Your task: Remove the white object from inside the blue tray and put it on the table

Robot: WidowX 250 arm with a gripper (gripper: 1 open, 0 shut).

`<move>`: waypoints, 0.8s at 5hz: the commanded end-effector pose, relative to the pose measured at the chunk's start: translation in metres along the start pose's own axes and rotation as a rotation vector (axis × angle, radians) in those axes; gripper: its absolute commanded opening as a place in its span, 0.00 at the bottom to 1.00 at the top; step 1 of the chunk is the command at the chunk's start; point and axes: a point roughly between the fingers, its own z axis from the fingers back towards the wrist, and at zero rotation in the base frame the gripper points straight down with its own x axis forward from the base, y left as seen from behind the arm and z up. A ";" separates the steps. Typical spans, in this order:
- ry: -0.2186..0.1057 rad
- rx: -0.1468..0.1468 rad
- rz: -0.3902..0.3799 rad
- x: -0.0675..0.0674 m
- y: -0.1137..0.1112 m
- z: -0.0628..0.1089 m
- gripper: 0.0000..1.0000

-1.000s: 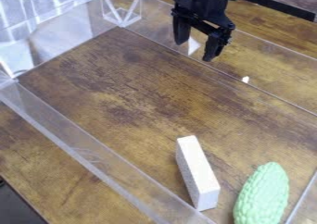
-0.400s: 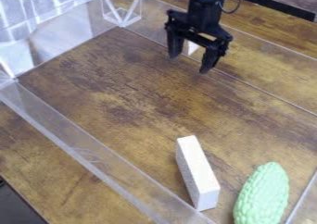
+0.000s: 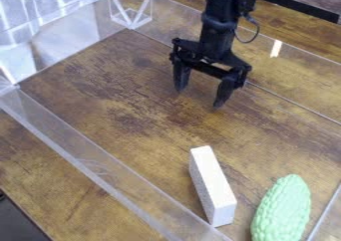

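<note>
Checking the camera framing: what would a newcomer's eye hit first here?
Probably the pale green bumpy oval, bottom right, and the white block just left of it. Next, the black gripper, fingers apart and pointing down over the dark brown wooden table, upper middle of the view.

Black robot arm [image 3: 224, 31] with a two-fingered end effector [image 3: 200, 98]
The visible part is dark all over, its outline uneven and knobbly with small projecting parts; a thin dark cable-like loop [image 3: 250, 30] curves out beside the upper section, the end effector spreads wider than the narrow section above it, and its two dark fingers are short and tapered, with finer details too blurred to tell
</note>
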 end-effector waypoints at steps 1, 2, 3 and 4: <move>-0.080 -0.033 0.064 -0.010 -0.015 0.037 1.00; -0.074 -0.046 0.111 -0.023 -0.025 0.041 1.00; -0.062 -0.062 0.169 -0.039 -0.033 0.042 1.00; -0.055 -0.077 0.226 -0.052 -0.040 0.041 1.00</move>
